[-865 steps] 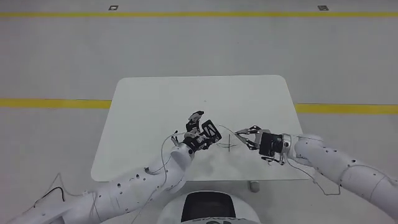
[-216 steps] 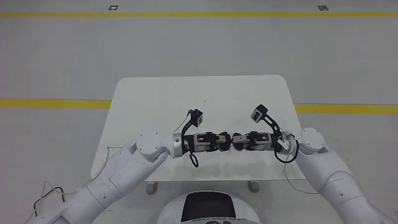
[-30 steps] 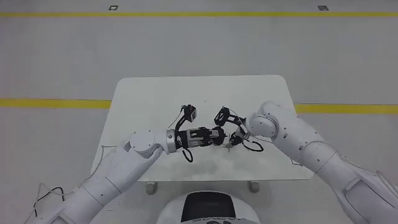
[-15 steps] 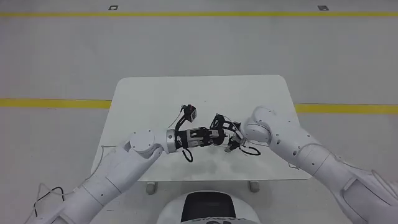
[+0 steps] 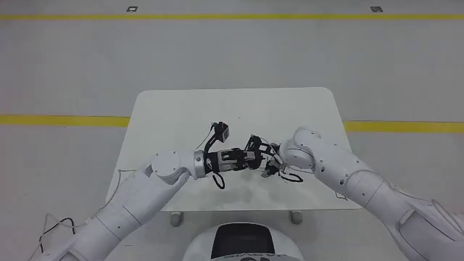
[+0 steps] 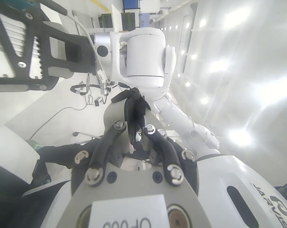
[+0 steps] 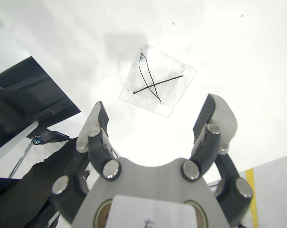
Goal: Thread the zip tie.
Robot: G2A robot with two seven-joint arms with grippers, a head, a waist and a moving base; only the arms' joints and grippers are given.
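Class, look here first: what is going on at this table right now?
The left hand is shut on a black strip, probably a zip tie, though it is blurred. The right hand hangs open above a clear tray on the white table, where three black zip ties lie crossed, none looped.

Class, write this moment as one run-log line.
left tool: shut on zip tie | right tool: open, facing clear tray | three ties in tray
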